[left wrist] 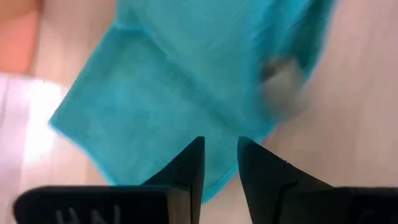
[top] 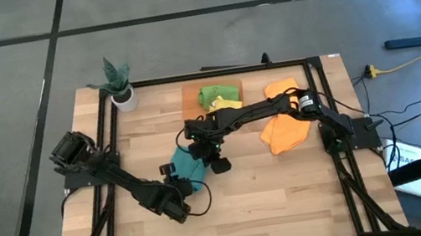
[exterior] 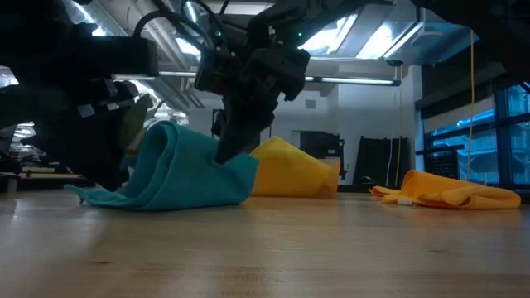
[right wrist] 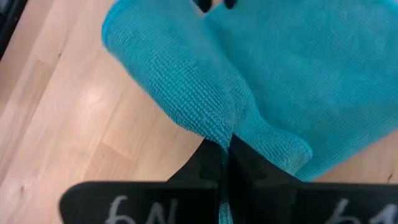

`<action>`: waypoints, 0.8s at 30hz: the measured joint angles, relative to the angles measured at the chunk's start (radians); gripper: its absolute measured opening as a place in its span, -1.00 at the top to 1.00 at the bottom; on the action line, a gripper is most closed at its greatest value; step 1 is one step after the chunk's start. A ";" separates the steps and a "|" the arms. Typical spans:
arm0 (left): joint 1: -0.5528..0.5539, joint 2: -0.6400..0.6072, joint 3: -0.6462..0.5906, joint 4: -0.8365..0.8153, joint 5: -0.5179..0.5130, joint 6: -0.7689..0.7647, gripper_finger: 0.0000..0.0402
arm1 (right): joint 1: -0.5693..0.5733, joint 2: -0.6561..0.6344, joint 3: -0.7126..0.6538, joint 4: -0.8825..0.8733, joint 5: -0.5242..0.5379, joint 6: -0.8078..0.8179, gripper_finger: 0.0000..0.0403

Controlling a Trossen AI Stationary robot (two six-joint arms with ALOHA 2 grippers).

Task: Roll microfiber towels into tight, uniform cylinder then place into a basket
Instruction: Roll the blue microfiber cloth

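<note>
1. My right hand (right wrist: 225,163) is pinched on a fold of the teal towel (top: 187,167) on the surface (top: 274,201). I keep that pinch tight.
2. My left hand (left wrist: 221,163) moves, jaws apart, just beside the towel's edge.
3. I roll slowly and evenly.
4. The basket (top: 188,96) sits behind.

A teal towel (top: 188,165), orange towels (top: 284,133), a translucent orange basket (top: 190,96), pale wood table (top: 273,193).
</note>
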State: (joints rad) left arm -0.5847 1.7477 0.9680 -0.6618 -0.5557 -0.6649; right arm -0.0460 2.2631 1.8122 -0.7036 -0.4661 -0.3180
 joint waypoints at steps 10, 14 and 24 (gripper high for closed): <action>0.039 0.000 0.000 0.165 0.026 0.181 0.57 | 0.006 0.002 0.000 -0.003 -0.006 0.000 0.96; 0.053 0.000 0.000 0.202 0.058 0.227 0.57 | 0.006 0.002 0.000 -0.001 -0.007 0.000 0.96; 0.061 0.000 0.000 0.240 0.079 0.232 0.57 | 0.002 0.002 0.000 0.057 -0.065 0.047 0.96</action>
State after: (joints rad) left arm -0.5237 1.7473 0.9680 -0.4220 -0.4767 -0.4330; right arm -0.0444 2.2650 1.8122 -0.6469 -0.5311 -0.2708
